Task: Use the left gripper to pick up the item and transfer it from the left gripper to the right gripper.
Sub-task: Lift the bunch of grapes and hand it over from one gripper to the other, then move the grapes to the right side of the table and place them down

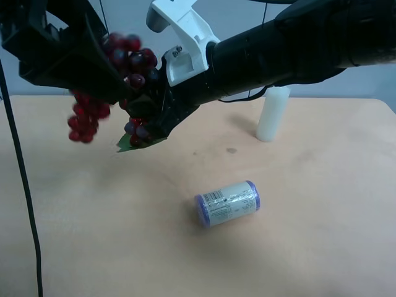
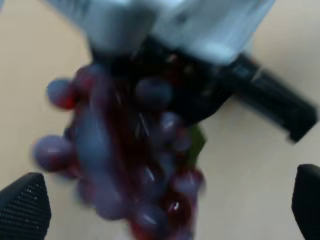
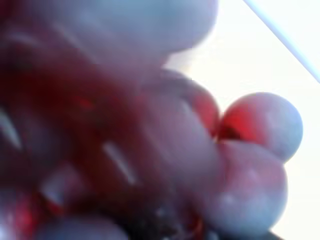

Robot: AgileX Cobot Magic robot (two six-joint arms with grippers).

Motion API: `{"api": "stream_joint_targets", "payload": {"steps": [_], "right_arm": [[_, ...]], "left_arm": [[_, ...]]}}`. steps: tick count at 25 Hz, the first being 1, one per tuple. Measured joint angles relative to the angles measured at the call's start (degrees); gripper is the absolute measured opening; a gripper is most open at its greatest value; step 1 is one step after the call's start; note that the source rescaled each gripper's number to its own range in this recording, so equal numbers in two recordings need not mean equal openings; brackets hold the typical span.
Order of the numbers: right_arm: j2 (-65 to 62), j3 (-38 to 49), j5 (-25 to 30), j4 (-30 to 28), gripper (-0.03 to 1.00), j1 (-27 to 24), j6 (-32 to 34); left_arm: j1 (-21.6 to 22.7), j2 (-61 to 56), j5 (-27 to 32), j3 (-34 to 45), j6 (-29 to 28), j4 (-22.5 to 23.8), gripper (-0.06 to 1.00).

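Note:
A bunch of dark red grapes (image 1: 86, 117) with a green leaf (image 1: 130, 142) hangs in the air above the far left of the table (image 1: 309, 260), between the two arms. The right gripper (image 1: 147, 114), on the arm with the white wrist at the exterior high view's right, is shut on the bunch. The right wrist view is filled with blurred grapes (image 3: 150, 125), and its fingers are hidden. My left gripper (image 2: 165, 210) is open, its fingertips (image 2: 22, 210) wide apart on either side of the grapes (image 2: 140, 165). In the exterior high view the left gripper (image 1: 99, 77) sits right against the bunch.
A purple-ended can with a white label (image 1: 228, 203) lies on its side at the table's middle. A white upright bottle (image 1: 272, 114) stands at the back right. A black cable (image 1: 21, 185) hangs down at the left edge.

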Motion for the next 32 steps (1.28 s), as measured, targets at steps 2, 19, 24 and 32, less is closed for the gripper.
{"api": "stream_joint_targets", "payload": {"steps": [2,19,24,32], "right_arm": [[-0.02,0.06,0.0,-0.24,0.01,0.0,0.0],[-0.07,0.06,0.31,-0.24,0.01,0.0,0.0],[-0.07,0.06,0.43,-0.24,0.01,0.0,0.0],[-0.07,0.06,0.43,-0.24,0.01,0.0,0.06]], "left_arm": [[0.0,-0.74,0.75,0.0,-2.59,3.66,0.99],[12.1,-19.91,2.54,3.51,-16.21,5.02,0.99],[15.55,-30.83,2.75,18.0,-16.68,2.21,0.99],[15.97,-47.67,3.06,37.43,-23.48,0.88,0.99]]}}
